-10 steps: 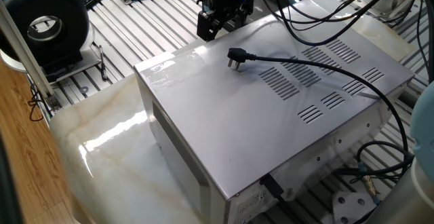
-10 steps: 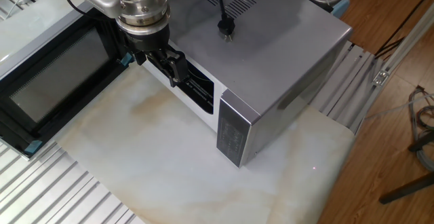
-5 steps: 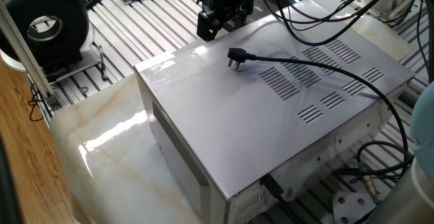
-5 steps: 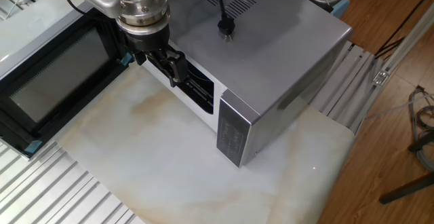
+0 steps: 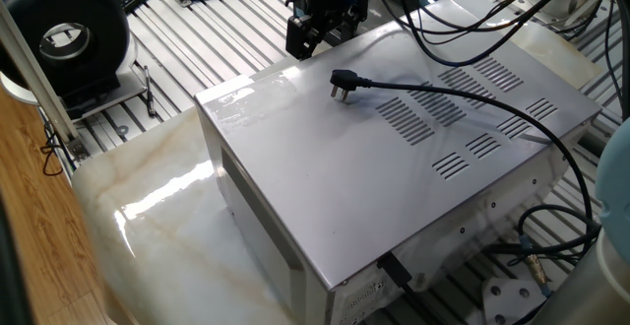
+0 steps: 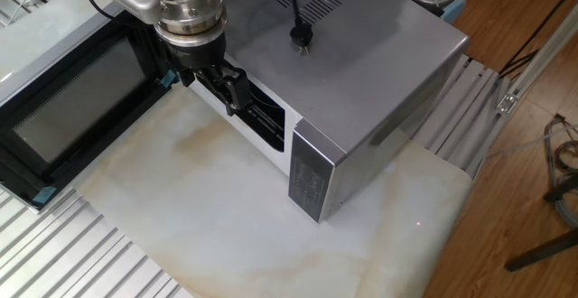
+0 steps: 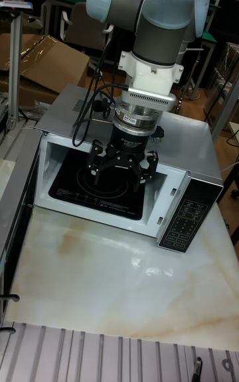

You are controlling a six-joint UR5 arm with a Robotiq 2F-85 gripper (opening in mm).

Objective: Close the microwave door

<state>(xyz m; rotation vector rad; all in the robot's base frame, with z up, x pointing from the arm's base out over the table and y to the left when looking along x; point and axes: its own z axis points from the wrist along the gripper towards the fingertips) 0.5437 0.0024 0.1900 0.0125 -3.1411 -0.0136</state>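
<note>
Just before the open cavity of the microwave [image 7: 196, 150], hangs wrist-down from a sharply bent elbow, aims gripper [image 7: 121, 173] at marble tabletop [image 7: 119, 269], spreads fingers [image 7: 93, 171] wide, grips nothing. Sits by the hinge side of the microwave door [image 6: 72, 108], swung wide open.

Silver-grey microwave [image 6: 379, 63] — door [image 6: 72, 108] swung wide open.

Bright, even overhead light in both fixed views, sharp edge to edge. Hot white glare streaking the glossy table [image 5: 162, 195] and smearing the microwave [image 5: 384, 177] top's near corner, soft shadow under the power cord [image 5: 404, 86]. Dimmer and warmer in the tall view, background sunk in gloom.
</note>
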